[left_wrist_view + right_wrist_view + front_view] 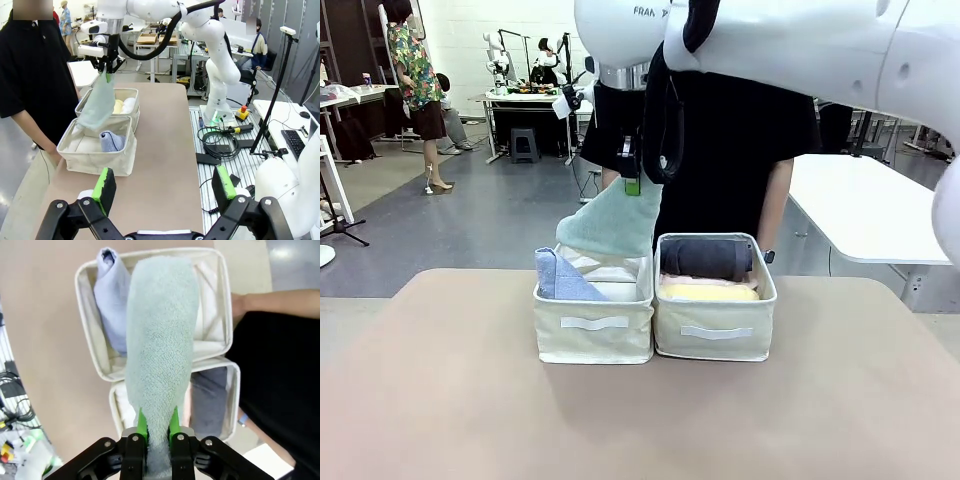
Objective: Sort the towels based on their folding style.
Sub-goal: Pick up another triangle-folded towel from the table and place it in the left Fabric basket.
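Observation:
My right gripper (632,183) is shut on the top of a pale teal towel (610,222), which hangs down into the left cream bin (592,340). In the right wrist view the gripper (158,427) pinches that teal towel (160,350) above the bin. A light blue folded towel (560,277) leans in the same bin's left corner. The right bin (715,340) holds a dark grey roll (705,257) over a yellow roll (708,292). A white roll (129,104) lies beside the yellow one (118,106). The pink towel is partly hidden. My left gripper (164,184) is open, far from the bins.
A person in a black shirt (740,130) stands right behind the bins, one hand (767,255) at the right bin's far corner. The tan table (440,400) stretches wide in front of both bins. Cables and gear (225,145) lie on the slatted metal bench beside the table.

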### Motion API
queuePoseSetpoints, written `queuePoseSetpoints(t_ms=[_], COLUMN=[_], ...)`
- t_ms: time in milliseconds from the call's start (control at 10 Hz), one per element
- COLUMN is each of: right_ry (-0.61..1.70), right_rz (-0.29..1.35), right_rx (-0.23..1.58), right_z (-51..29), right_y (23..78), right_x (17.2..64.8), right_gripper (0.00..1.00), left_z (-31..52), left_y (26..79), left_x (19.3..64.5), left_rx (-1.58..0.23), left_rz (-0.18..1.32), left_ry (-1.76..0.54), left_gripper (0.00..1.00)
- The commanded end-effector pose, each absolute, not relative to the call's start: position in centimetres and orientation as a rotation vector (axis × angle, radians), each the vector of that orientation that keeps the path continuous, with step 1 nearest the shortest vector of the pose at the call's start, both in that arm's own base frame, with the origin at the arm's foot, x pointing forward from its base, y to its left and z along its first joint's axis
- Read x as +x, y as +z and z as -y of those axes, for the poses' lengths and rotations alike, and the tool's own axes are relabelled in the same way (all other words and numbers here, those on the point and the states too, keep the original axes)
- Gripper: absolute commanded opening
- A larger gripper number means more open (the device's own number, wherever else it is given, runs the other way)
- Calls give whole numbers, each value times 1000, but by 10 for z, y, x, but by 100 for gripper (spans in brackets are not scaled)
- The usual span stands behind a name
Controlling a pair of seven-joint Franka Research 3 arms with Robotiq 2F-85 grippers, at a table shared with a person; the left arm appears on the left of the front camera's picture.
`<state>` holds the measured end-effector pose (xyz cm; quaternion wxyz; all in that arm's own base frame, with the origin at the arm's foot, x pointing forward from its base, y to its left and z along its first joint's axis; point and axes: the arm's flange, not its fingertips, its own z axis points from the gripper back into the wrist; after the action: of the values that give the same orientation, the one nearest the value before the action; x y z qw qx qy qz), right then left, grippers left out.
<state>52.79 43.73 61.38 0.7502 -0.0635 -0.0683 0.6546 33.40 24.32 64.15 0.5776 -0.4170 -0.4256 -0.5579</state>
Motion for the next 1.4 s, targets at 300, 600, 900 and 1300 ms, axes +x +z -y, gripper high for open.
queuePoseSetpoints(t_ms=[300, 600, 900, 1300], right_ry=[1430, 1430, 1517, 1596], right_rz=[149, 149, 261, 257], right_rx=[-139, -139, -126, -100], right_z=[-437, -437, -445, -447], right_y=[614, 614, 609, 592], right_x=[528, 528, 539, 572], right_gripper=[19, 19, 19, 19], left_z=[-248, -248, -248, -248], left_y=[644, 644, 644, 644], left_x=[332, 332, 332, 332], left_rx=[-976, -976, -976, -976], left_rz=[1008, 1008, 1008, 1008], left_ry=[-1304, -1304, -1304, -1304], left_gripper=[100, 100, 100, 100])
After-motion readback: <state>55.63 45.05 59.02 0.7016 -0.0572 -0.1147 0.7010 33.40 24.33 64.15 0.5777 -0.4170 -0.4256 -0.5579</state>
